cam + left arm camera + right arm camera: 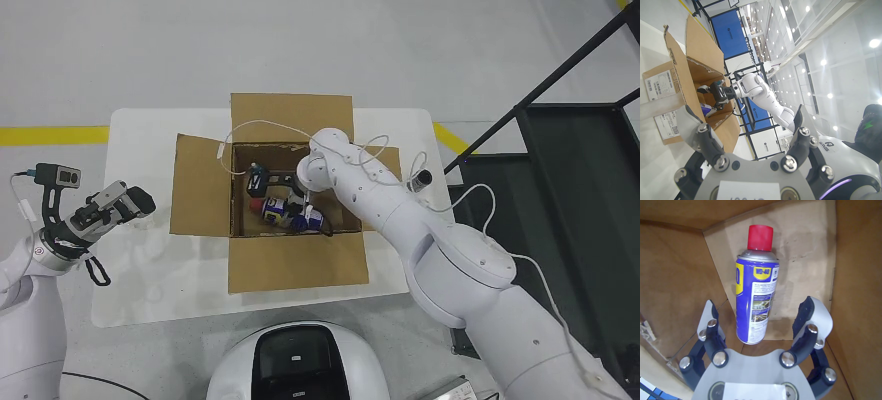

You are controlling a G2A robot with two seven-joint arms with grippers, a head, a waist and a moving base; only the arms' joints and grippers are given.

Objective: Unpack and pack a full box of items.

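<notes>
An open cardboard box point(290, 262) stands in the middle of the white table, its flaps spread flat. One item lies inside it. My right gripper point(759, 308) is down in the box, open, its fingers on either side of a blue spray can point(755, 291) with a red cap that lies on the box floor; the pads are apart from the can. The left wrist view shows that gripper point(719, 94) inside the box point(702, 62). My left gripper point(140, 204) hangs open with nothing in it, left of the box, over the table's left edge.
The white table point(150, 280) has bare room left of and in front of the box. A white cable point(265, 128) loops over the box's back flap. A dark metal frame point(560, 150) stands on the floor to the right of the table.
</notes>
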